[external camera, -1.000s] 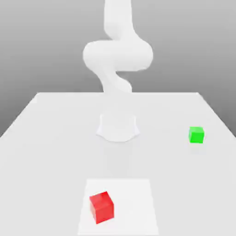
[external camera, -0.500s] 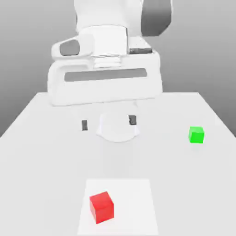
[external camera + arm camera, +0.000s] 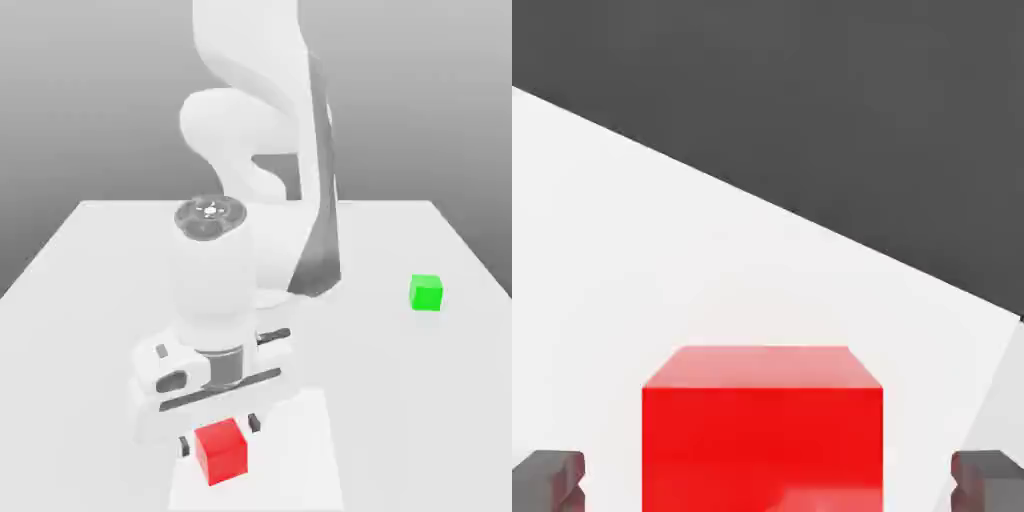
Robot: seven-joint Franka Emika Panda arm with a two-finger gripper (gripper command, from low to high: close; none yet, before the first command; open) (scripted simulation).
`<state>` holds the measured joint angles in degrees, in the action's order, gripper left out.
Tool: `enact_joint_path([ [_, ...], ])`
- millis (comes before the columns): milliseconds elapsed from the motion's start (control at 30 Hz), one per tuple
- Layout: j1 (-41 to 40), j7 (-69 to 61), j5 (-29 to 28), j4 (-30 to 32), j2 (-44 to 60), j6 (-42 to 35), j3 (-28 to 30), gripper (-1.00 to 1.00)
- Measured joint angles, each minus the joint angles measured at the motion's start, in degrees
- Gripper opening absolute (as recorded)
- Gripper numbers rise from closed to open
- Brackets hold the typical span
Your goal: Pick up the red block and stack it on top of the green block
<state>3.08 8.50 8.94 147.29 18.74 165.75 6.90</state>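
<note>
Red block now sits between the two dark fingers of the gripper, which has swung down over it from well above the table. The jaws stand apart with gaps on both sides, so nothing is gripped yet. Green block waits well off to the side; closing looks like the next step.
</note>
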Motion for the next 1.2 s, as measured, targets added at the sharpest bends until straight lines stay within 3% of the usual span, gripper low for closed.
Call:
enact_joint_path([
  [200, 0.1, 0.0, -0.1, 0.0, -0.2, -0.2, 0.1, -1.0],
  [400, 2.3, 4.3, -5.2, 2.0, -10.9, -8.8, 2.1, -1.0],
  [1200, 51.9, 20.2, 7.2, 20.0, -34.2, -13.3, -31.6, -1.0],
])
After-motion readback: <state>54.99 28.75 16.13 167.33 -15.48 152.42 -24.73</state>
